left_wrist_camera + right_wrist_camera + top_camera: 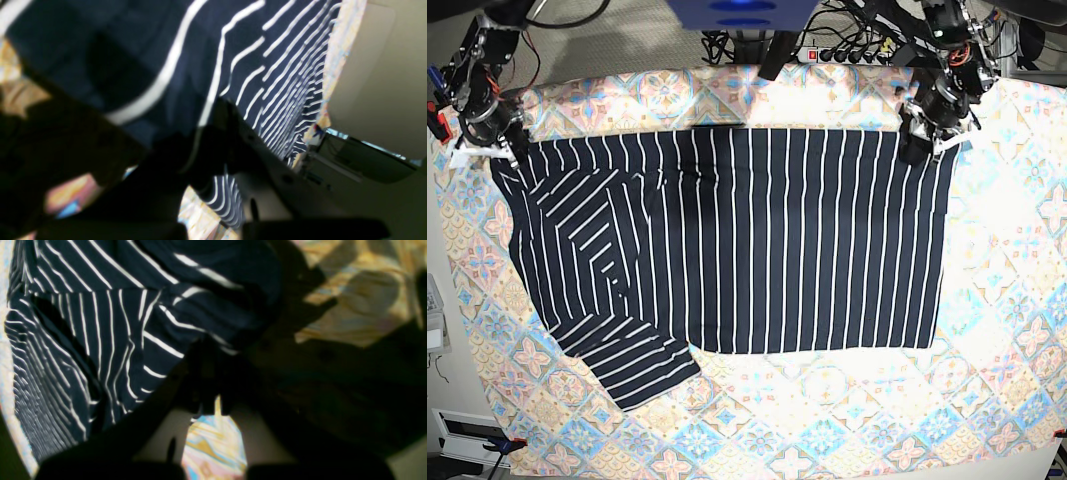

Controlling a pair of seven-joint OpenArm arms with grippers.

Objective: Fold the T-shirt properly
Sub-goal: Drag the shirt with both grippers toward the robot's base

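The T-shirt (727, 240) lies spread flat on the patterned tablecloth (827, 410), one sleeve jutting toward the near left edge in the base view. Farther back, at its far corners, both grippers sit on the cloth. The right gripper (499, 140) is closed, pinching the far-left corner of the shirt. The left gripper (925, 128) is likewise closed, clamped on the far-right corner.

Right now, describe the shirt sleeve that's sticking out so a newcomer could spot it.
Start at the pastel tiled tablecloth, then the dark striped T-shirt spread over it. The sleeve juts from the shirt's lower corner on the base view's left; its stripes slant, unlike the body's vertical ones.
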